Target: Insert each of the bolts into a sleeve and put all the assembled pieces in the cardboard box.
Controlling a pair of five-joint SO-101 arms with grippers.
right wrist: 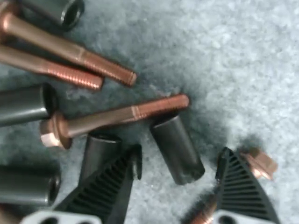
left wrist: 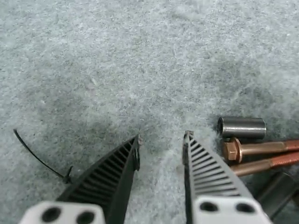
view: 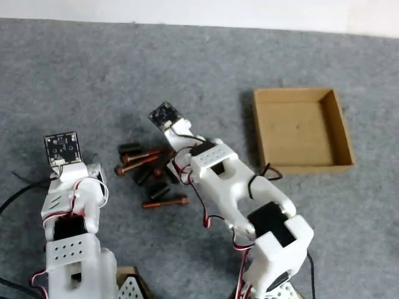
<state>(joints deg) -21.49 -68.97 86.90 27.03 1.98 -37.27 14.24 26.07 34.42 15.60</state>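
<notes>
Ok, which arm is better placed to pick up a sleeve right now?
Right, probably. The right tool stands open with a dark sleeve lying between the jaws, amid the bolts. The left tool is open over bare carpet, its nearest sleeve off to the side.

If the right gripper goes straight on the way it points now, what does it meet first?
Probably the dark sleeve, which lies inside the open right gripper; a copper bolt lies just beyond it. Depth is unclear.

Grey carpet [view: 93, 75] carries copper bolts [right wrist: 117, 114] and dark sleeves [right wrist: 176, 148], lying loose beneath the right gripper [right wrist: 181, 156]. Cardboard box [view: 340, 124] sits well apart, to that gripper's right.
</notes>
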